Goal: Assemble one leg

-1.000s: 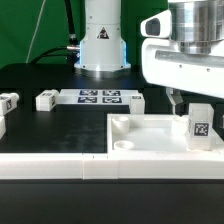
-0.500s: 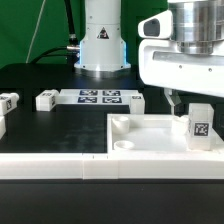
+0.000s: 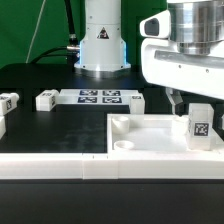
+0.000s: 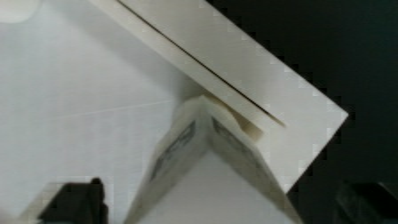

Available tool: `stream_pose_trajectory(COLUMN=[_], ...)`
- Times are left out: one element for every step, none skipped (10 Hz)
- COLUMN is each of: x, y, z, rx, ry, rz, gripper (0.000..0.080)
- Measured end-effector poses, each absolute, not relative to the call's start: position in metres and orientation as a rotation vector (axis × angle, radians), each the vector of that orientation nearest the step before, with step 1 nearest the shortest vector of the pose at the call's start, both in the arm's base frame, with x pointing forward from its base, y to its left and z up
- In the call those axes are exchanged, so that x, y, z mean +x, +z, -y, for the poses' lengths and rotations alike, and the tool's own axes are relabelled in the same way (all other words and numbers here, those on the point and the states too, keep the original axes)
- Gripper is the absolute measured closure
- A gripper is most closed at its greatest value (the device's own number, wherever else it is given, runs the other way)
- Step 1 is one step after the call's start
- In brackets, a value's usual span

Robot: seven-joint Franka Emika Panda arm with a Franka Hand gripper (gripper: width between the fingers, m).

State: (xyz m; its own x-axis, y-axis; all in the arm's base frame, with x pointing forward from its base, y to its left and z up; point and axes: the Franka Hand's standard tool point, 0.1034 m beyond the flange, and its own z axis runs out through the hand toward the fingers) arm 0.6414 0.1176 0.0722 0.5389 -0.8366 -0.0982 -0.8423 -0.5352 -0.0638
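A leg, a small white block with a marker tag on its face, stands upright in the corner of the large white square panel at the exterior view's right. My gripper hangs just above and around it. One dark finger shows beside the leg, apart from it. In the wrist view the leg lies between my two dark fingertips, with a gap on each side. The gripper is open. The panel's rim runs across the wrist view.
The marker board lies at the back by the robot base. Three more loose legs lie near it. A long white bar runs along the front edge.
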Motion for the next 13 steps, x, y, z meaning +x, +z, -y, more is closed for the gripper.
stream_pose_trajectory(x=[0.6416,0.6418,0.6419,0.642,0.642,0.642,0.6421,0.6423,0.6425,0.643,0.6433,0.6423,0.6424], y=[0.0725,0.0727,0.0728,0.0729,0.0728,0.0728,0.0728,0.0728,0.0728,0.0734,0.0743,0.0738,0.0729], z=[-0.1182,-0.1189,-0.1196,-0.1202,-0.1202,-0.1196,-0.1191,-0.1182,-0.1171,-0.1157,-0.1147,-0.115,-0.1159], rx=[-2.608,-2.57,-2.579,-2.598,-2.605,-2.677,-2.75,-2.809,-2.856,-2.928,-2.99,-3.02,-3.046], ry=[0.092,0.098,0.095,0.092,0.091,0.082,0.072,0.063,0.055,0.039,0.029,0.026,0.006], rz=[-1.553,-1.61,-1.595,-1.562,-1.548,-1.418,-1.265,-1.124,-0.997,-0.801,-0.598,-0.501,-0.37], gripper=[0.015,0.015,0.015,0.015,0.015,0.015,0.015,0.015,0.015,0.015,0.015,0.015,0.015])
